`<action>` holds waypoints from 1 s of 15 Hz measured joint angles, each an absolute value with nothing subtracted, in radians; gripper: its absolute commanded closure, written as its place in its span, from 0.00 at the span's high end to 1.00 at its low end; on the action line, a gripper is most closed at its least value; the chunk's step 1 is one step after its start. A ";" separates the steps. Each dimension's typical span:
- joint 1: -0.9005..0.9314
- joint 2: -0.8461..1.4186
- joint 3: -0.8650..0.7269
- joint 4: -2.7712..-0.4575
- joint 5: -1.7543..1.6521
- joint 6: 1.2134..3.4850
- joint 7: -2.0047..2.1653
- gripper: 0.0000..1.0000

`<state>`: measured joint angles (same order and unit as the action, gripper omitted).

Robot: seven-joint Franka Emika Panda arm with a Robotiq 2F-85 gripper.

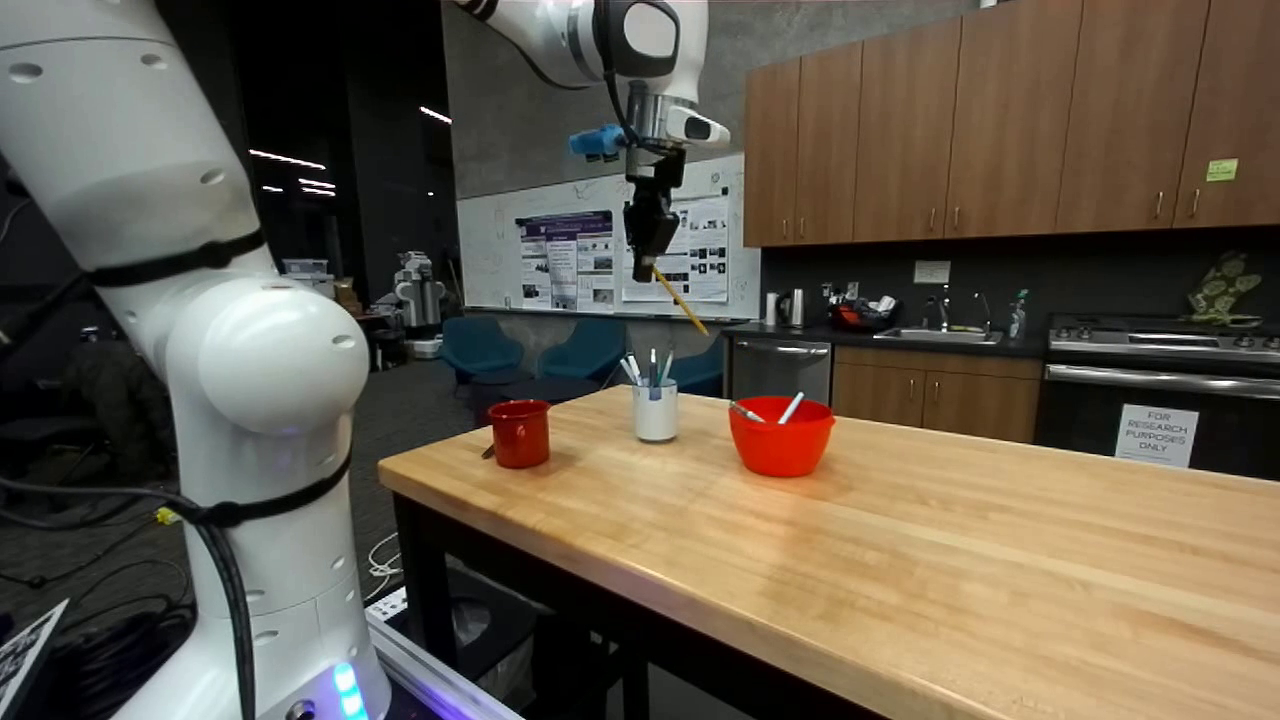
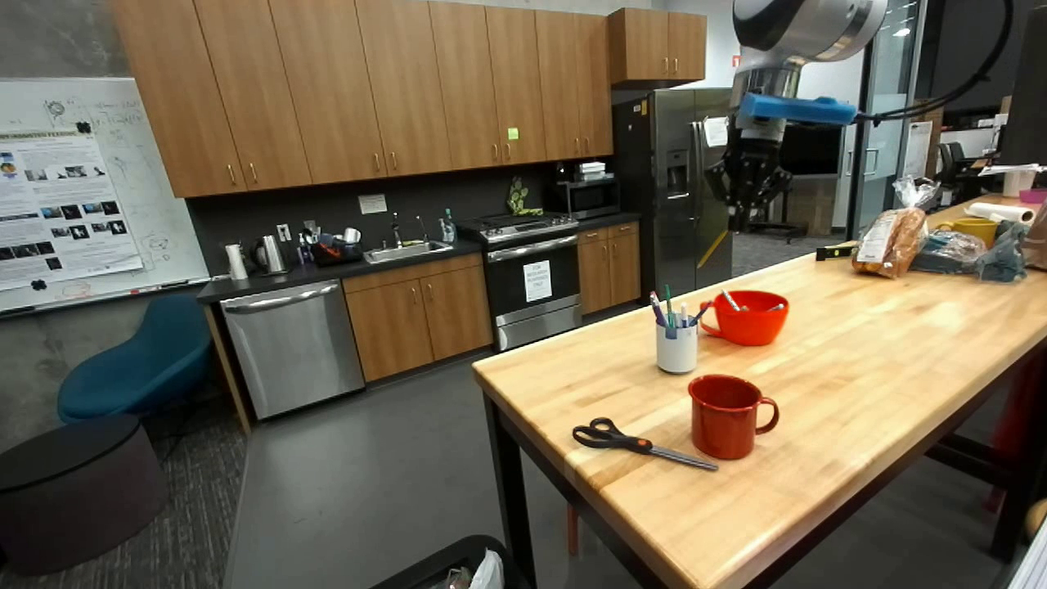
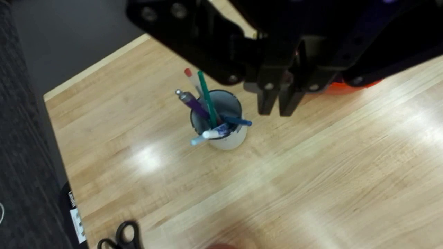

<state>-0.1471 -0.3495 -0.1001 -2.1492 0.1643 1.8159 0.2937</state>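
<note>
I have a yellow stick point(image 1: 681, 300), long and thin and straight like a pencil. It is up high in the air, well above the table point(image 1: 1000, 540), and it slants, with its low end poking down and out. That low tip is too small to see well. My claw point(image 3: 276, 108) is squeezed almost all the way together, just a thin gap at the tips, and it has the top end of the stick in its pinch. Down below me is a white cup point(image 3: 230, 141) with a dark rim and pens point(image 3: 207, 100) in it, like a purple one and a green one. Near it is a bright red bowl point(image 1: 780, 452) with two more pens point(image 1: 791, 408). A darker red mug point(image 2: 724, 425) stands near too, and scissors point(image 2: 613, 439) with black handles lie flat just beside it
</note>
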 measured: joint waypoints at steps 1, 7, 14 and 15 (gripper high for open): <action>-0.139 -0.347 -0.095 -2.133 0.175 1.780 0.301 0.02; -0.115 -0.307 -0.068 -2.058 0.207 1.596 0.360 0.02; -0.106 -0.218 -0.045 -2.026 0.219 1.507 0.383 0.02; -0.104 -0.202 -0.043 -2.023 0.219 1.507 0.383 0.02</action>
<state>-0.1040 -0.2019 -0.0435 -2.0232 0.2194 1.5067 0.3827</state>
